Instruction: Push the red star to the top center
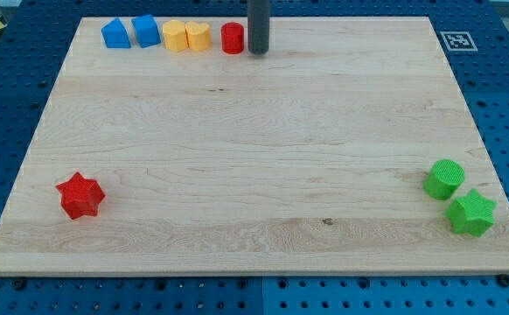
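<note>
Camera view: red star (80, 195) down near the bottom-left corner of the wooden board (254, 157), alone, well apart from everything else. My tip (258, 52) up at the top edge, about the centre, just beside a red cylinder (232, 38) on its right. No pincer on this rig, only the dark rod, so nothing to call wide, narrow or holding. To the left of the red cylinder along the top edge: a yellow heart-like block (198, 37), a yellow pentagon-like block (176, 37), then two blue blocks (130, 32), their shapes hard to read. Near the bottom-right corner, a green cylinder (444, 178) and a green star (470, 212), touching or nearly so.

Judged from this: task not yet begun, star far from its goal, tip at the opposite end of the board. Best done by swinging wide to the star's lower-left side, getting behind it without brushing it on the way, then pushing up and to the right on a line through its middle. Off-centre contact likely to spin the star or let it slip past the rod; small corrections mid-path preferable to one long shove. Near the top edge, care needed with the row of blocks: stopping just right of the red cylinder, short of the board's rim.
</note>
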Action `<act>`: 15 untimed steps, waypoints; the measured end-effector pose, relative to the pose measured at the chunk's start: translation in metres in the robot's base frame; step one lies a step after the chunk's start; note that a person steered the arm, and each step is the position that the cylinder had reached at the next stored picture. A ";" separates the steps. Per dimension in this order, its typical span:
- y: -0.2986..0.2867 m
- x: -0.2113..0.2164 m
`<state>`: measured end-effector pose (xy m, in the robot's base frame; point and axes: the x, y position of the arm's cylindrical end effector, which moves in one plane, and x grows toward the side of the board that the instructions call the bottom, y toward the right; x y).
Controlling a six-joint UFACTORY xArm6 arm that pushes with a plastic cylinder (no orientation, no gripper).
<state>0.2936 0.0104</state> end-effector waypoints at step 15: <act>-0.105 0.233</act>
<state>0.5264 -0.0951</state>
